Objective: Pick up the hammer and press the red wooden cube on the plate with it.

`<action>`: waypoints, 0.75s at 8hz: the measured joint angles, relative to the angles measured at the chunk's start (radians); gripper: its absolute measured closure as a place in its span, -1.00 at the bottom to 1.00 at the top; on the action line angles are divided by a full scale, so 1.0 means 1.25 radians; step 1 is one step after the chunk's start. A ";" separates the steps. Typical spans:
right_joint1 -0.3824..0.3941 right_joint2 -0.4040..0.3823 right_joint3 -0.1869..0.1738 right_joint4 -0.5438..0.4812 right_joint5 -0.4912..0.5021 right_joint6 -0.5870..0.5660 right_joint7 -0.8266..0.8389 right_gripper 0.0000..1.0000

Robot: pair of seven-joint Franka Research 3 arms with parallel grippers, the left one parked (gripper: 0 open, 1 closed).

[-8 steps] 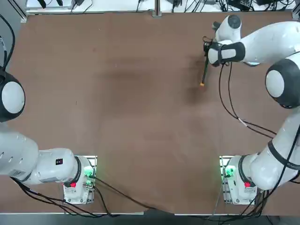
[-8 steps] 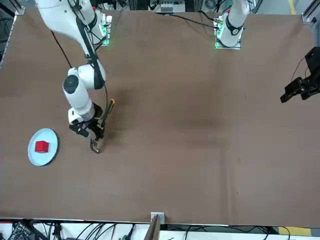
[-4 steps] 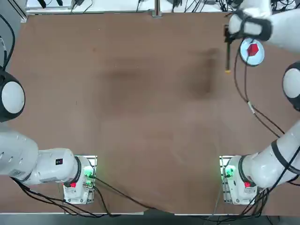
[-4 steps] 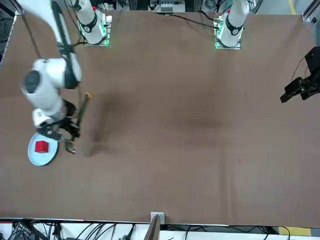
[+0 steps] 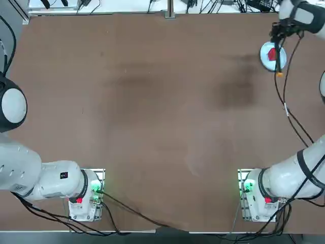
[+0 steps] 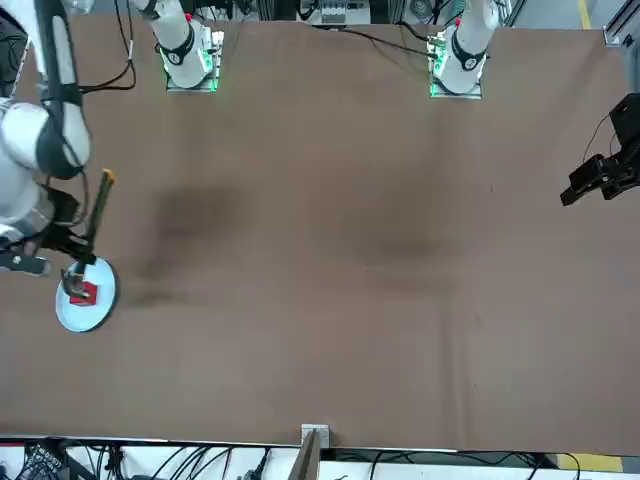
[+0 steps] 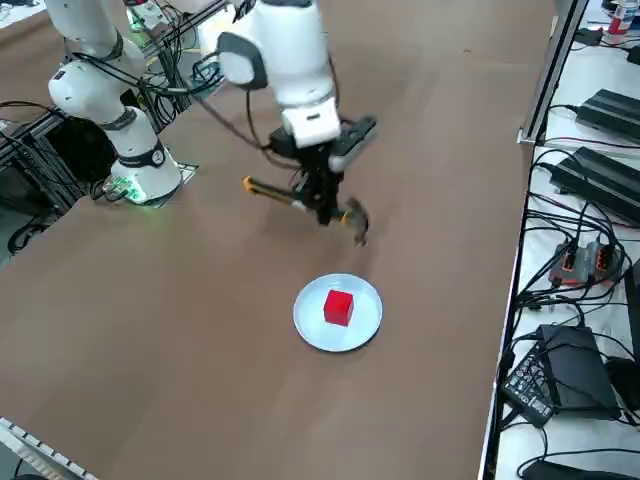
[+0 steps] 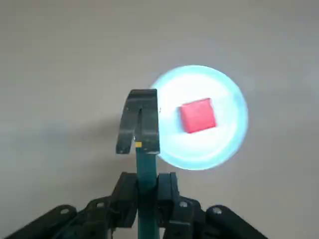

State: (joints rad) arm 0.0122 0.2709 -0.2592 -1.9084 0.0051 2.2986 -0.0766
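My right gripper (image 7: 322,205) is shut on the handle of the hammer (image 7: 300,200) and holds it in the air, roughly level. Its orange tip (image 7: 248,183) points back toward the arm's base, and its brownish head (image 7: 357,222) points toward the plate (image 7: 310,325). The red wooden cube (image 7: 338,306) sits in the plate's middle. In the wrist view the hammer head (image 8: 139,122) overlaps the plate's rim (image 8: 229,94), beside the red cube (image 8: 198,115), not over it. In the top view the gripper (image 5: 280,34) and the hammer (image 5: 279,58) cross the plate (image 5: 266,57) at the table's far right corner.
The table's right edge runs close behind the plate, with cables, power strips and black boxes (image 7: 590,190) just beyond it. The arm's own cable (image 5: 287,107) hangs down over the table. The right arm's base (image 7: 140,170) stands at the table's near edge.
The right arm has carried the hammer across the table toward its far right corner. The head now hangs by the plate's edge; the cube and plate have not moved.
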 joint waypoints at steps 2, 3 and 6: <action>-0.046 0.028 0.000 0.000 -0.001 0.011 -0.031 0.59; -0.058 0.049 0.000 0.000 0.000 0.033 -0.045 0.59; -0.071 0.126 0.002 0.000 0.000 0.083 -0.050 0.59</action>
State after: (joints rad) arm -0.0760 0.4285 -0.2564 -1.9087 0.0053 2.4019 -0.1396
